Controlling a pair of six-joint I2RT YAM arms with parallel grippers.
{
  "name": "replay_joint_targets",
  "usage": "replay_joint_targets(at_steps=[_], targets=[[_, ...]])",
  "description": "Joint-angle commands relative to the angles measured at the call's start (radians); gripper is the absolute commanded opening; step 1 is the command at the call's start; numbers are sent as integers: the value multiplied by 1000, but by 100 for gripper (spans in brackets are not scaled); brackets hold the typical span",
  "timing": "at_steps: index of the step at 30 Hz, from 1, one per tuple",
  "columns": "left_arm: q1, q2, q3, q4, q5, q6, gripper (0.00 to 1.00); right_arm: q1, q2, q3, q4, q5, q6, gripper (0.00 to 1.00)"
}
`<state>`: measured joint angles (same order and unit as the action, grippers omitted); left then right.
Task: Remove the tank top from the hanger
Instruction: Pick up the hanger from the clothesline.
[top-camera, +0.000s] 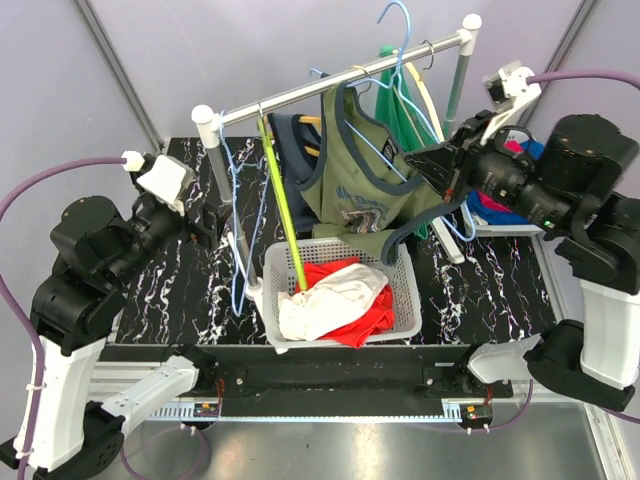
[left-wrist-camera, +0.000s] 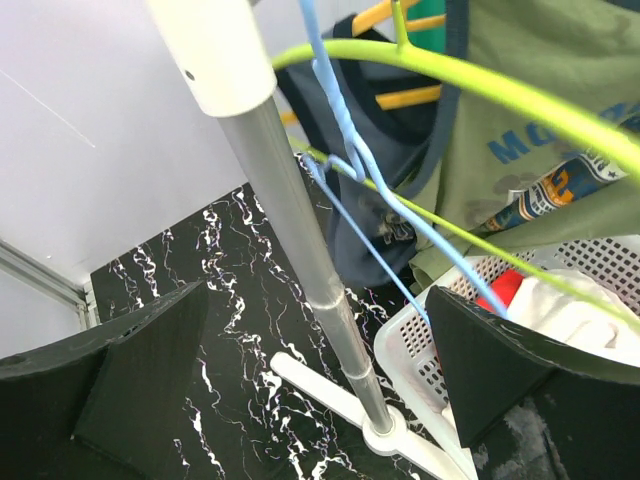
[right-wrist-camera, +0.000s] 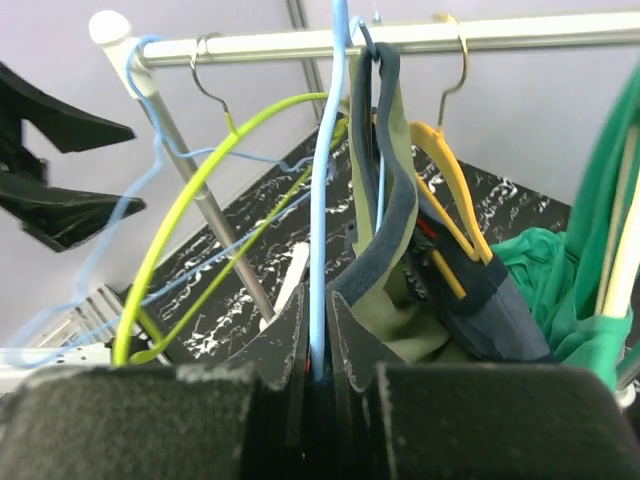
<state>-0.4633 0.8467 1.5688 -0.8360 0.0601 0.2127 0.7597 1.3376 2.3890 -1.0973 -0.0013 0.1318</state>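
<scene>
One olive tank top, print starting "MO", hangs at 12 o'clock of the front basket; right gripper pinches a light-blue hanger; left gripper spread wide.

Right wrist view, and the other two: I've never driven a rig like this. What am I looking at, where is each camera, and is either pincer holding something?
These are two robot arms bolted at the near edge of a black marbled table. The top view looks down from behind them. Each wrist view looks along that arm's own fingers.

On the table stand a clothes rack and a white basket of red and white clothes. The olive tank top hangs on the rack.

The right pincer is shut on the wire of a light blue hanger. The left pincer is open and empty, facing the rack's post.
</scene>
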Motion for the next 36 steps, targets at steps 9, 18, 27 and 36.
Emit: replay_joint_targets(at_steps=[9, 18, 27, 36], targets=[[3, 9, -36, 84, -28, 49, 99, 1, -67, -306, 384, 87, 29, 0], [54, 20, -237, 175, -79, 105, 99, 0, -170, -407, 298, -20, 74, 0], [218, 81, -312, 235, 69, 131, 95, 1, -324, -589, 209, -121, 101, 0], [226, 178, -303, 296, 109, 136, 93, 1, -403, -544, 180, -65, 83, 0]])
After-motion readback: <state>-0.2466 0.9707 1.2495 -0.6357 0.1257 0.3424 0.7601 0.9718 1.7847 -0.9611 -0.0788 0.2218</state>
